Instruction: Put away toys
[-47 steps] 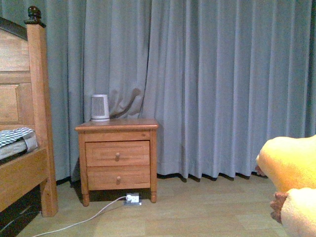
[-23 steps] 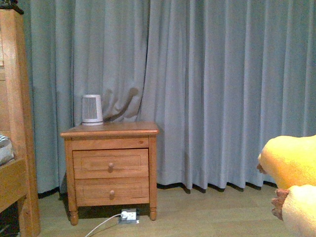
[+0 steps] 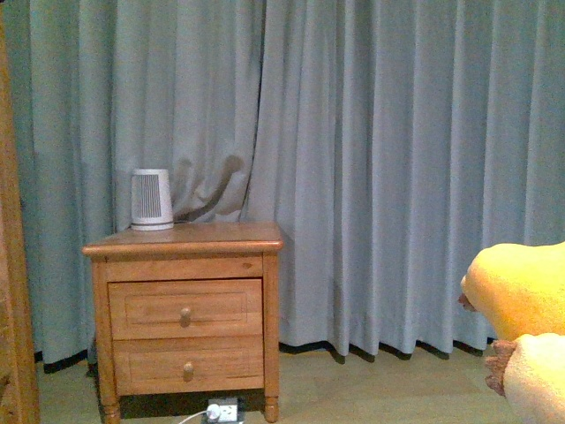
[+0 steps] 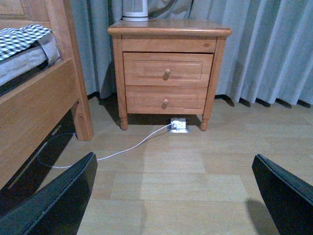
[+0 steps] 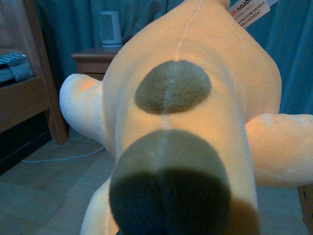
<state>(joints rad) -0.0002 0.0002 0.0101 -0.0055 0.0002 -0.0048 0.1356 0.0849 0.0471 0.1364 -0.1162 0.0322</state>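
The orange-yellow plush animal [image 3: 521,296] hangs at the right edge of the front view, with a paler cream limb and a brown paw tip [image 3: 496,364] below it. In the right wrist view the plush animal [image 5: 195,112] fills the picture, showing two grey-brown patches and a white tag [image 5: 250,7]. My right gripper is shut on it, its fingers hidden behind the plush. My left gripper [image 4: 178,196] is open over bare wooden floor, its two black fingers [image 4: 54,200] wide apart with nothing between them.
A wooden nightstand [image 3: 185,318] with two drawers stands against grey curtains [image 3: 380,159], a small white device [image 3: 151,200] on top. A power strip [image 4: 179,125] and white cable [image 4: 122,152] lie on the floor. A wooden bed frame [image 4: 34,107] stands beside the nightstand.
The front view has swung right and closer: the nightstand has shifted left and looks larger, and the bed has nearly left the picture. The plush holds the same place in view.
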